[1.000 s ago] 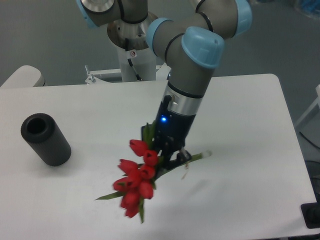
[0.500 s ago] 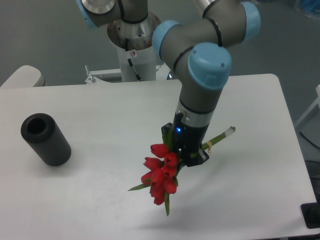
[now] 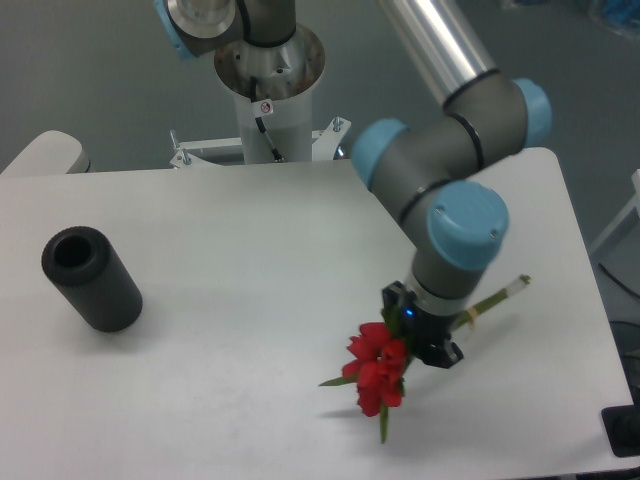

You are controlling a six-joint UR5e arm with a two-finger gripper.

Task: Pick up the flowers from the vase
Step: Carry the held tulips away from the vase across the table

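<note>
The flowers (image 3: 376,370), red blooms with green leaves and pale green stems, are held above the table at the front right. The stems stick out to the upper right past the wrist. My gripper (image 3: 424,340) is shut on the flowers' stems just behind the blooms; the fingers are mostly hidden by the blooms and wrist. The vase (image 3: 90,278), a matte black cylinder with a round hole at the top, stands at the left of the table, tilted in view, far from the gripper and with nothing in it that shows.
The white table (image 3: 250,240) ends close to the front and right of the gripper. The arm's base column (image 3: 270,100) stands behind the table's far edge. A dark object (image 3: 625,430) sits at the lower right corner beyond the table.
The gripper has carried the flowers to the right and down toward the table, farther from the vase. The vase has not moved.
</note>
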